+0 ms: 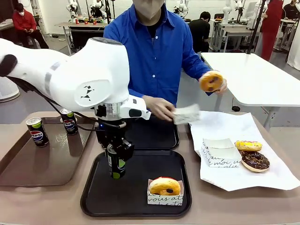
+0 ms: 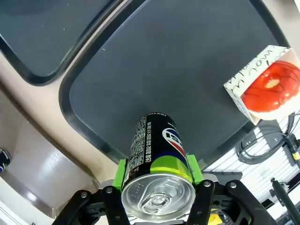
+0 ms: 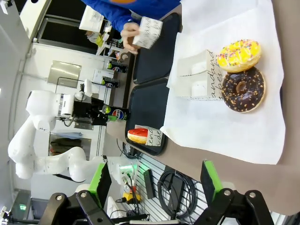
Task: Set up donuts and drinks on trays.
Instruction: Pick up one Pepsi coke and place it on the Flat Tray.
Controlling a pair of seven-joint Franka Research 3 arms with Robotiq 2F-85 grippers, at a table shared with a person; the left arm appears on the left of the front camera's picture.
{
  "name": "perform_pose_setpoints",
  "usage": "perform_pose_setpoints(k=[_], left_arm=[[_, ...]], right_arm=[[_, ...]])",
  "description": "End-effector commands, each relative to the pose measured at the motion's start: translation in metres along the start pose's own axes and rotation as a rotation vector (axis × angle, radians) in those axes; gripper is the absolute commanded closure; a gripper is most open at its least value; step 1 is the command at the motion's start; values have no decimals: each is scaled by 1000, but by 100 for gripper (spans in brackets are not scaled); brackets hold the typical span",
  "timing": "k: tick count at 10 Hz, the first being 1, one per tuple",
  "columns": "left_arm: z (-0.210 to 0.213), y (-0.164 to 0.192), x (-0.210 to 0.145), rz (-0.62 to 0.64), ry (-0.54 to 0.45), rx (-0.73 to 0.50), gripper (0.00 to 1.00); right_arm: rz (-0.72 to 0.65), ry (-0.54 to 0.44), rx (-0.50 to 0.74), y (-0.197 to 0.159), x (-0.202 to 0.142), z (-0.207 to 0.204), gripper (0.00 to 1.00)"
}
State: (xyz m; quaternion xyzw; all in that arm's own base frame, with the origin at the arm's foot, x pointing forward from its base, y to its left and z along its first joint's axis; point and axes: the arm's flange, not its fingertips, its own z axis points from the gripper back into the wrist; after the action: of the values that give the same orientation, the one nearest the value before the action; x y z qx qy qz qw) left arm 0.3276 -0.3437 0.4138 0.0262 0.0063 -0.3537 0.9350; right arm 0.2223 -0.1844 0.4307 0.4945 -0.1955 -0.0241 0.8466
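Note:
My left gripper [image 1: 116, 157] is shut on an upright black Pepsi can [image 1: 116, 165] at the left part of the near black tray [image 1: 136, 206]; I cannot tell whether the can touches the tray. The left wrist view shows the can [image 2: 157, 154] between green pads [image 2: 123, 169] over the tray [image 2: 164, 70]. A red-glazed donut in a white sleeve [image 1: 164, 188] [image 2: 268, 86] sits at the tray's front right. A second black tray [image 1: 157, 136] lies behind. The person holds a donut [image 1: 212, 81] and a paper sleeve [image 1: 186, 114]. My right gripper [image 3: 154, 183] is open, holding nothing.
A brown tray [image 1: 28, 171] on the left carries two Pepsi cans [image 1: 37, 132] [image 1: 69, 122]. White paper [image 1: 220, 124] on the right holds an empty sleeve [image 1: 219, 151], a yellow sprinkled donut [image 1: 248, 146] [image 3: 240, 54] and a chocolate donut [image 1: 254, 161] [image 3: 243, 89].

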Motion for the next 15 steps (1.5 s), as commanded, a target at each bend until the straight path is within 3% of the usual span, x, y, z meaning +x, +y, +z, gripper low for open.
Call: perform_pose_setpoints(k=[1, 6, 7, 8, 10, 11, 12, 15], left_arm=[[-7, 2, 7, -16, -24, 9, 41], [-37, 10, 4, -38, -25, -23, 41], [-39, 10, 3, -40, -23, -24, 32], [-36, 8, 1, -47, -37, -27, 0], [-11, 6, -8, -64, -76, -22, 0], [6, 4, -16, -58, -103, -15, 10], [21, 3, -26, -43, -122, -6, 1], [60, 3, -71, -21, -188, -10, 0]], right_arm=[[6, 0, 9, 0, 0, 0, 0], [6, 0, 9, 0, 0, 0, 0], [6, 0, 9, 0, 0, 0, 0], [6, 0, 9, 0, 0, 0, 0], [6, 0, 9, 0, 0, 0, 0], [6, 0, 9, 0, 0, 0, 0], [6, 0, 9, 0, 0, 0, 0], [6, 0, 9, 0, 0, 0, 0]])
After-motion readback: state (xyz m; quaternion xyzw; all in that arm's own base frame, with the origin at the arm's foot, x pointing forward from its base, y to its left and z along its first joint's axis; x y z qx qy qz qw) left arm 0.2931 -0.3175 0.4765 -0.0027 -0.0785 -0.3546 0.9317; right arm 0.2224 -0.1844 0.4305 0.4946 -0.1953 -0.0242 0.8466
